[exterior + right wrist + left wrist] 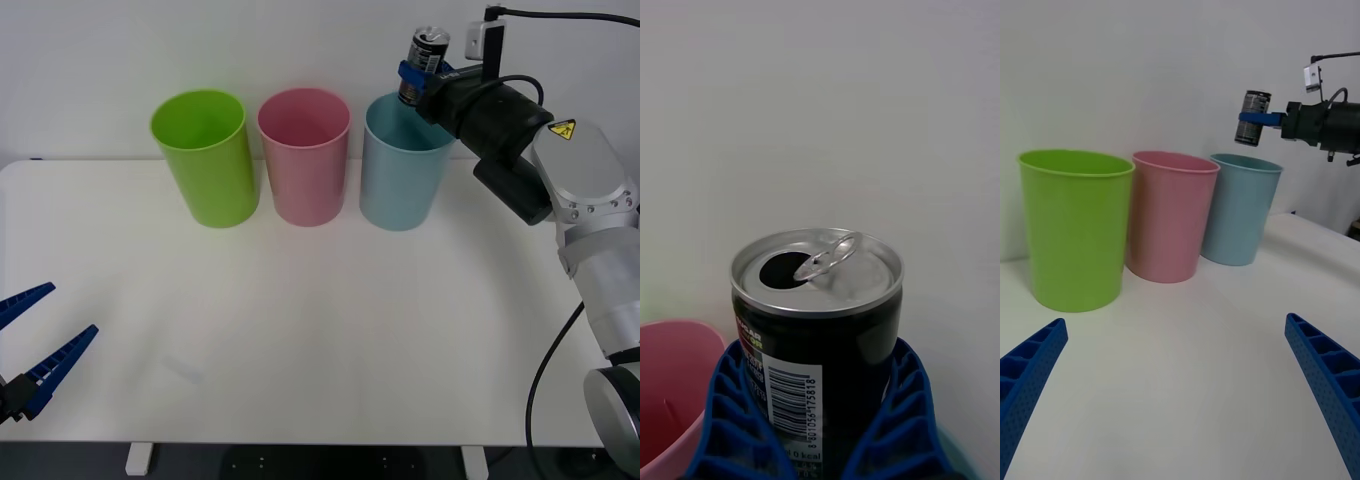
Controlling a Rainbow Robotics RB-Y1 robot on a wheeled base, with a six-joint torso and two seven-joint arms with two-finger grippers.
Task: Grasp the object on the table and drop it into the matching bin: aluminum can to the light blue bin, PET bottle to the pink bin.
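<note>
My right tool [412,80] pinches the aluminum can [424,62] over the light blue bin's [402,180] far rim, upper right; releasing here risks a bounce-out.

Three bins in a row at the back of the table [300,330], lime green bin [204,155] leftmost, pink bin [304,154] in the middle, light blue bin [401,171] rightmost, aluminum can [424,62] held by the right gripper [413,78] above the light blue bin's rim, left gripper [35,340] at the table's near left edge.
</note>
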